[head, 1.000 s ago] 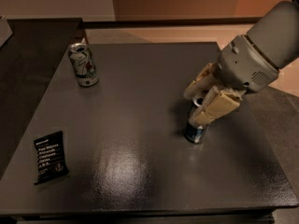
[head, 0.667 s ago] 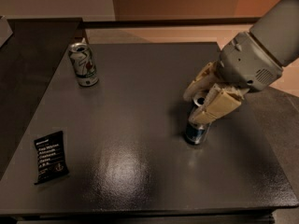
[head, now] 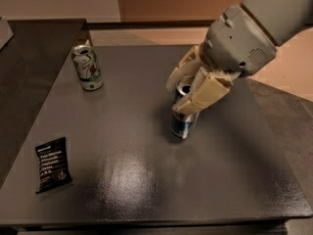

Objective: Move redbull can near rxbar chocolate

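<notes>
On the dark table (head: 146,195), the rxbar chocolate (head: 53,164) lies flat near the front left corner, its lines of white text too small to read. At the back left stands a white can (head: 87,67) with green and red marks, brand unreadable. Right of centre, well apart from both, the gripper (head: 178,96) is clamped on the top of the redbull can (head: 184,121), whose blue band shows below.

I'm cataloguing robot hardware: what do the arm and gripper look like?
The gripper, at the redbull can right of the table centre, has chunky cream-beige fingers. Behind it is a bulky, rounded light-grey arm housing; no cables visible.
</notes>
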